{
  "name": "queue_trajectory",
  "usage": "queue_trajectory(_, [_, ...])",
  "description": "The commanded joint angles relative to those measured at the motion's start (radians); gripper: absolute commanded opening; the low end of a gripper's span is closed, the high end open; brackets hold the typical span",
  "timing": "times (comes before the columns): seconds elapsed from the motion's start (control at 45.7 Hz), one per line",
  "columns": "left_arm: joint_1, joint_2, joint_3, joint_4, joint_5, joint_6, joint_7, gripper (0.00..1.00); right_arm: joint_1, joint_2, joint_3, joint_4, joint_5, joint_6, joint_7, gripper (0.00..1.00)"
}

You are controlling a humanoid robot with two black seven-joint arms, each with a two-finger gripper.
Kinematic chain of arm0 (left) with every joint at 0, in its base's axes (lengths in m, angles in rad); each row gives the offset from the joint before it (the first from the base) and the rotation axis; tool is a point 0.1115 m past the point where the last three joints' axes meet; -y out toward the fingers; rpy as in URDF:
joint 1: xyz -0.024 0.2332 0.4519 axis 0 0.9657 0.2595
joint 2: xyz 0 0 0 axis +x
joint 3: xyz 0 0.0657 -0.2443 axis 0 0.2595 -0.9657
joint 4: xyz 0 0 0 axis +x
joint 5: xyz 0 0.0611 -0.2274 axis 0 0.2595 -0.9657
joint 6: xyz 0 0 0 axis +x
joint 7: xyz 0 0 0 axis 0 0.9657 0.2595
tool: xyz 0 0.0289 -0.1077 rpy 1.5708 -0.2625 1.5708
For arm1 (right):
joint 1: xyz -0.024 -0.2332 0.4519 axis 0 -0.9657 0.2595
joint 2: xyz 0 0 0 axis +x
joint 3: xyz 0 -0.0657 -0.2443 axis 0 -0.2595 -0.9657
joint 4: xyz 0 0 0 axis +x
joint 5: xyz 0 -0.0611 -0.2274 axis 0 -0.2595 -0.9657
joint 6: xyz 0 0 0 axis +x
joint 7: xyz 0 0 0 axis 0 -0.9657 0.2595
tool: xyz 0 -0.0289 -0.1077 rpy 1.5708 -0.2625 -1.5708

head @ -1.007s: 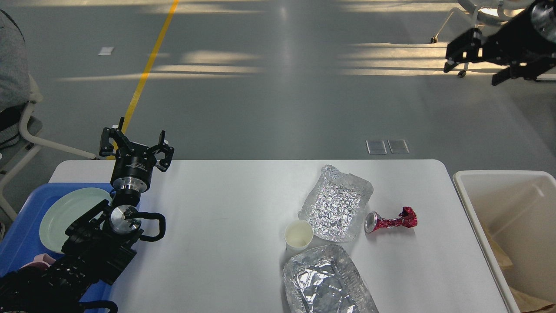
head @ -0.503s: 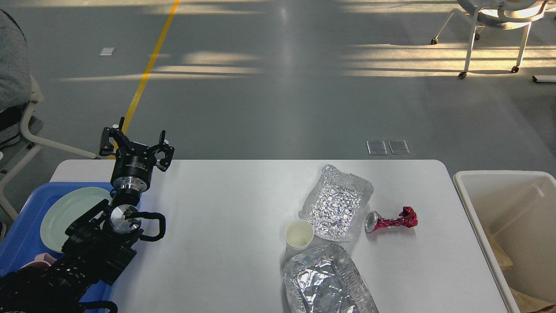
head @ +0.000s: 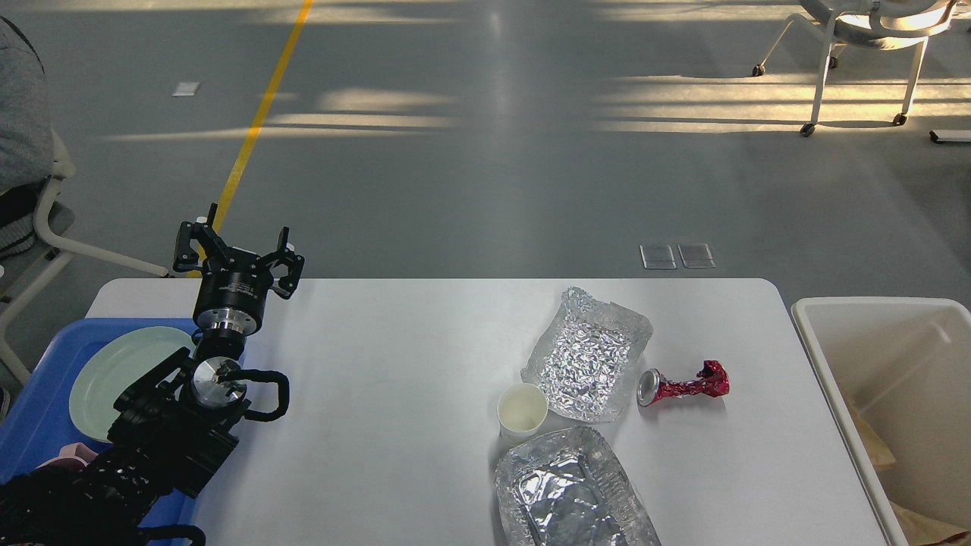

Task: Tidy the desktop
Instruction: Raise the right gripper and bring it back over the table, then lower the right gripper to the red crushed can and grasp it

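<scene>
At the far left edge a blue tray (head: 45, 409) overhangs the counter (head: 394, 364), carrying a pale green plate (head: 114, 375) and a bit of something pink (head: 64, 456) at its near end. Our left claw (head: 237, 254) hovers over the counter's back left corner beside the tray, pointing up and away, its fingers spread apart and empty. The right claw is not in view.

The counter is the wide white slab with rounded corners that fills the lower half of the view. We judge it heavy, rigid and smooth, nothing to lift; tidying means clearing what lies on it, and light things would likely slide easily across it.

Its whole middle is bare, so there is plenty of open room for travel from left to right. The litter sits right of centre: a small white paper cup (head: 522, 410) standing upright, a crumpled foil sheet (head: 588, 355) just behind it, and a foil tray (head: 569, 491) in front, reaching the near edge. All look light and easily crushed; we would pinch the cup by its rim and the foil by a raised edge. A crushed red can (head: 683, 385) lies on its side, just beside the foil sheet; its narrowed waist looks best to grip.

Beyond the right edge stands an off-white bin (head: 850, 379), its mouth open, close to the can
</scene>
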State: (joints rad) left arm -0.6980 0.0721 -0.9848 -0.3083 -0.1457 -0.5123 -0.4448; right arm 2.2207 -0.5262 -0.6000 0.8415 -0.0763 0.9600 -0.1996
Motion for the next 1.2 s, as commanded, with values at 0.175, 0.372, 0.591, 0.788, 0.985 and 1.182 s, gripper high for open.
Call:
queue_trajectory(0.175, [0.0,0.0,0.0,0.0,0.0,0.0,0.0,1.0,-0.243,0.045,-0.001,-0.015,-0.088,0.0,0.002,1.0])
queue_trajectory(0.372, [0.0,0.0,0.0,0.0,0.0,0.0,0.0,1.0,-0.395,0.087,-0.001,-0.013,-0.206,0.0,0.003,1.0])
queue_trajectory(0.591, [0.0,0.0,0.0,0.0,0.0,0.0,0.0,1.0,-0.562,0.143,-0.006,-0.013,-0.315,-0.113,0.002,1.0])
queue_trajectory(0.788, [0.0,0.0,0.0,0.0,0.0,0.0,0.0,1.0,-0.716,0.184,-0.014,-0.015,-0.387,-0.297,0.002,1.0])
queue_trajectory(0.985, [0.0,0.0,0.0,0.0,0.0,0.0,0.0,1.0,-0.843,0.189,-0.023,-0.03,-0.494,-0.458,0.002,1.0])
queue_trajectory(1.182, [0.0,0.0,0.0,0.0,0.0,0.0,0.0,1.0,-0.904,0.195,-0.115,-0.07,-0.525,-0.572,0.003,1.0])
